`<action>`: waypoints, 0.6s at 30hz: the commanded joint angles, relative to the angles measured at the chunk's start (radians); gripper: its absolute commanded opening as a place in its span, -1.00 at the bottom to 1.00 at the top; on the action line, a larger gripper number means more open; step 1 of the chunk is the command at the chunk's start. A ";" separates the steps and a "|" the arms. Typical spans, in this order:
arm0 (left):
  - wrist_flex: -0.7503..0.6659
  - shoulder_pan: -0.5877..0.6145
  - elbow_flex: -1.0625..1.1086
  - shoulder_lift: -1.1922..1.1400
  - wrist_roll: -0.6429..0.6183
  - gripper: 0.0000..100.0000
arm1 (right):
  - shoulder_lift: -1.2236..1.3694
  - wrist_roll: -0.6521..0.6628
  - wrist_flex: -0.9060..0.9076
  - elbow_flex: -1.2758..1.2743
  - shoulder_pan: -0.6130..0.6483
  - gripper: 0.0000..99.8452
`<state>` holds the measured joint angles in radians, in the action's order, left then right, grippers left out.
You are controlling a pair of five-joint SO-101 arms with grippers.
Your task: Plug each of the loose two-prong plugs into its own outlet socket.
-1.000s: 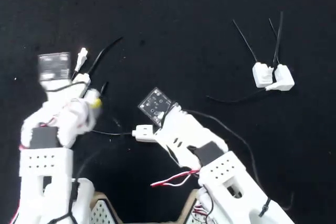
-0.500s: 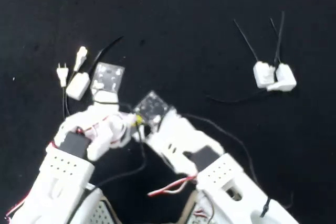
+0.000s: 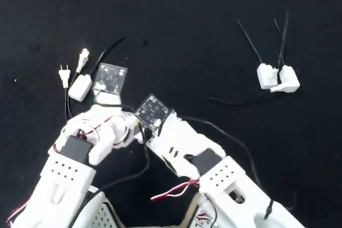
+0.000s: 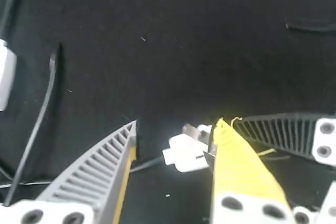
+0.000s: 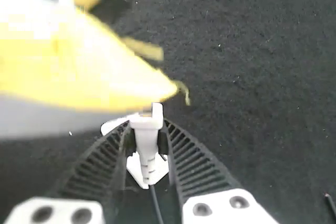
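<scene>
Your right claw (image 5: 146,127) clamped on white plug (image 5: 145,153), at low centre-left of high view, over desk (image 3: 203,36). Your left claw (image 4: 177,125) spread wide, straddling same plug. Plug looks light, hard plastic, likely slick; prongs thin, bendable — grip body flanks, never prongs. Trailing cord (image 5: 155,205) may tug it askew.

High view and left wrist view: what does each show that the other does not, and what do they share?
High view: a loose plug at the far left and a pair of white blocks at the far right. Left wrist view: the white plug with its prong, close before the open left gripper. Shared: the black table.
</scene>
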<state>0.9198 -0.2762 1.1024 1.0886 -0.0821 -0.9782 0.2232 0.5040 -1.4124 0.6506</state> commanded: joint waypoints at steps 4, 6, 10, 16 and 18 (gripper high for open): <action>-0.043 0.024 0.016 0.114 -0.011 -0.52 | 0.001 -0.008 -0.028 0.015 0.035 -0.98; -0.098 0.024 0.076 0.138 -0.011 -0.52 | -0.001 -0.008 -0.026 0.016 0.054 -0.98; -0.158 0.022 0.157 0.166 -0.008 -0.52 | -0.038 -0.008 -0.021 0.010 0.054 -0.98; -0.161 0.024 0.186 0.173 0.041 -0.53 | -0.223 -0.008 0.081 -0.008 0.052 -0.98; -0.163 0.024 0.197 0.175 0.041 -0.53 | -0.309 -0.008 0.110 -0.031 0.052 -0.98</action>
<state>0.7756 -0.2639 1.2896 1.2528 -0.0545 -1.1331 0.2232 0.5623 -1.4308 0.6920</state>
